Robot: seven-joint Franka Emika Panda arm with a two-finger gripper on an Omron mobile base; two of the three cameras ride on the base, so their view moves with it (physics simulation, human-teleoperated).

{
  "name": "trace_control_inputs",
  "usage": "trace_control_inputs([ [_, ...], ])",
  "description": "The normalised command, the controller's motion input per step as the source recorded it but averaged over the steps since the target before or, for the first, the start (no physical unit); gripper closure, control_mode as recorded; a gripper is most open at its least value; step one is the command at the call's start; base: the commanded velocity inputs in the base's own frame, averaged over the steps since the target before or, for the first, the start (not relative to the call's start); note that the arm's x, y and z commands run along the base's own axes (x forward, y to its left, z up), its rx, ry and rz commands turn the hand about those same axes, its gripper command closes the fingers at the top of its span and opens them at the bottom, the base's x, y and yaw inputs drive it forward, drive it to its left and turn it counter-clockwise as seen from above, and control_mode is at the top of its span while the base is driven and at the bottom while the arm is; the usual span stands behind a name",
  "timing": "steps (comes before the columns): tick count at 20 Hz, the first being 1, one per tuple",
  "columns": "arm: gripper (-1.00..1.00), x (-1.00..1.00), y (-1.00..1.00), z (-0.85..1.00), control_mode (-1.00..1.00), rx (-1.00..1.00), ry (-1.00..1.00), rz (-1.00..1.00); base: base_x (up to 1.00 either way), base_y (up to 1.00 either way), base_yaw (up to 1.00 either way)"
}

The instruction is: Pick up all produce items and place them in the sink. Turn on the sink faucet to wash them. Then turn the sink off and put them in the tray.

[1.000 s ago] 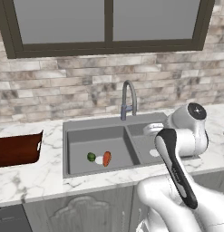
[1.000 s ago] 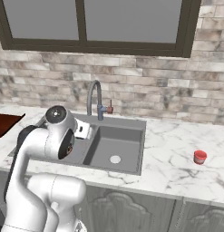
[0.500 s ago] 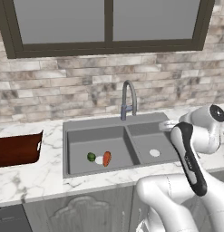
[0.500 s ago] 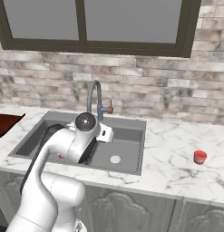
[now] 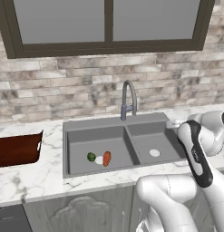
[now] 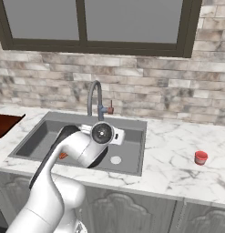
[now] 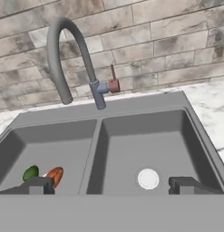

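Note:
Both produce items lie on the floor of the left basin of the sink [image 5: 114,122]: a round dark-green fruit [image 5: 91,157] and, just right of it, a tapered orange-red vegetable [image 5: 107,158]. The hand view shows the fruit [image 7: 30,172] and the vegetable [image 7: 55,176] at lower left. My gripper [image 7: 111,184] hangs open and empty in front of the sink [image 7: 131,108], facing the right basin, well apart from the produce. Behind the basin divider rises the grey gooseneck sink faucet [image 5: 128,98] [image 7: 63,54], whose reddish handle [image 7: 114,84] sticks out on its right. At far left on the counter sits the tray [image 5: 16,148].
A small red cup [image 6: 201,157] stands on the marble counter right of the sink. A brick wall and a dark-framed window close off the back. My own white arm [image 6: 73,154] covers much of the left basin in the right base view.
My hand has swung to the right, from over the basin divider to the right basin's side. The produce has not moved and the jaws stayed open.

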Motion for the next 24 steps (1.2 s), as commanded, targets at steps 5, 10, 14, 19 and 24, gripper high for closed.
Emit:
trace_control_inputs([
  [5,-1.0,0.09,-0.01,-0.01,-1.0,0.0,-0.01,0.0,0.0,0.0,0.0],
  [10,-1.0,0.28,-0.13,0.0,-1.0,0.0,-0.09,0.0,0.0,0.0,0.0],
  [14,-1.0,0.28,-0.15,0.0,-1.0,0.0,-0.14,0.01,0.0,0.0,0.0],
  [19,-1.0,0.27,-0.02,0.0,-1.0,0.0,-0.16,0.04,0.0,0.0,0.0],
  [24,-1.0,0.2,0.0,0.0,-1.0,-0.01,-0.14,0.09,0.0,0.0,0.0],
])
